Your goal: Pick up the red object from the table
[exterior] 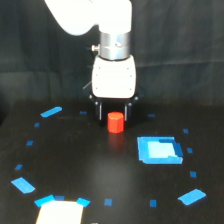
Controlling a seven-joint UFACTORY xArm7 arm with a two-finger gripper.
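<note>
The red object (pixel 115 122) is a small stubby red-orange cylinder standing upright on the black table (pixel 100 165), near the middle of the exterior view. My gripper (pixel 114 114) hangs straight down over it from the white arm. Its two dark fingers (pixel 99 111) stand on either side of the cylinder's upper part, with a narrow gap showing on each side. The gripper is open and nothing is clamped. The cylinder's lower part reaches below the fingertips.
A larger blue square patch (pixel 158 149) lies to the exterior view's right of the cylinder. Several small blue tape bits ring the table, such as one strip (pixel 51 111) at back left. A pale block (pixel 59 213) sits at the front edge.
</note>
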